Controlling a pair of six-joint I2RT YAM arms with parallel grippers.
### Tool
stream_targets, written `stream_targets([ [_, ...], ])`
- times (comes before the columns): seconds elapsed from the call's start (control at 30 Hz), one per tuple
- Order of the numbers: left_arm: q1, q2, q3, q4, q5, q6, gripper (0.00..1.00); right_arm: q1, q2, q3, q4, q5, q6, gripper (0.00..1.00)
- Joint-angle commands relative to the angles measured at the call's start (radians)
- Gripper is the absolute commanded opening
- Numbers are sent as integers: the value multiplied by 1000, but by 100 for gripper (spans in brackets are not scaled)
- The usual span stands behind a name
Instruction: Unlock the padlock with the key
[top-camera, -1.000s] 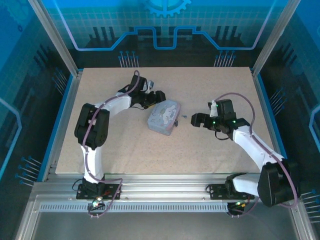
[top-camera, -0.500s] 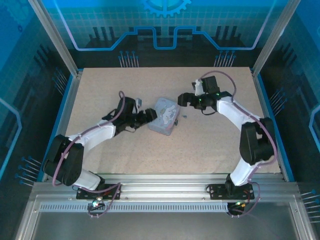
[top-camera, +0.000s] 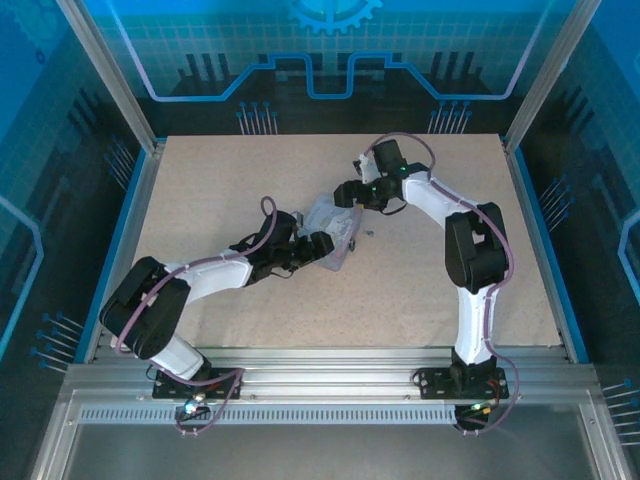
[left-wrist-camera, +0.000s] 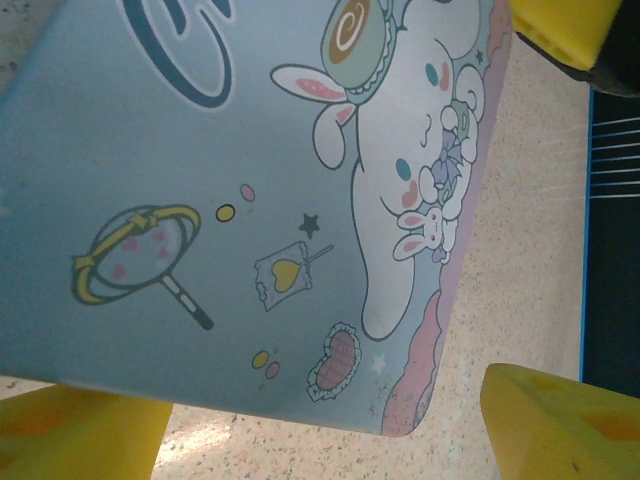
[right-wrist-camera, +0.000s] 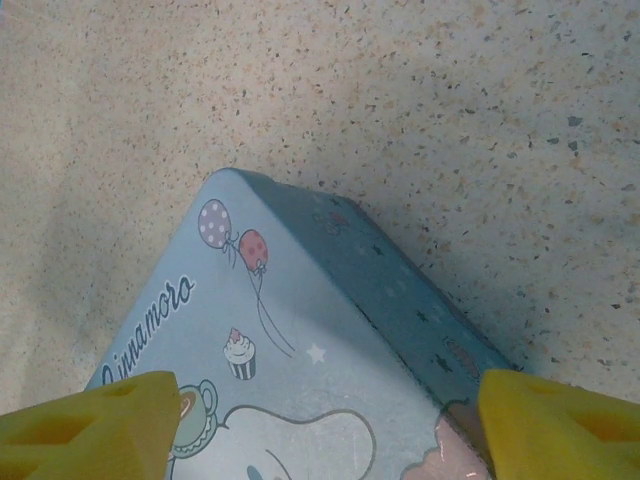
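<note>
A pale blue cartoon tin (top-camera: 333, 228) lies mid-table, and both grippers are at it. My left gripper (top-camera: 318, 245) is at its near left side, open. In the left wrist view the printed lid (left-wrist-camera: 250, 200) spreads across the picture, and one lid corner sits between the yellow fingers (left-wrist-camera: 560, 425) of that gripper (left-wrist-camera: 320, 440). My right gripper (top-camera: 350, 192) reaches in from the far side, open. Its yellow fingertips (right-wrist-camera: 90, 420) straddle another corner of the tin (right-wrist-camera: 300, 340). The key (top-camera: 368, 234) is a tiny dark piece on the table just right of the tin. The padlock is hidden.
The speckled beige tabletop (top-camera: 420, 290) is bounded by blue rails and metal frame posts (top-camera: 530, 110). A yellow finger of the other gripper (left-wrist-camera: 560, 30) shows past the tin's far edge in the left wrist view.
Both arms have swung in on the tin. The left gripper came round from its far left to its near left. The right gripper moved from the right to the far side and narrowed slightly.
</note>
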Motion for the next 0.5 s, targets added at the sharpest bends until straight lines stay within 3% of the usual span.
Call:
stream_targets([
  [0.0,26,2,21,34,-48,6,82,26,-25,-26,-63,-48,-33,78],
  [0.47,177,-31,53,-79,-3,111,82,121,-293,-400,94,-3,7,77],
])
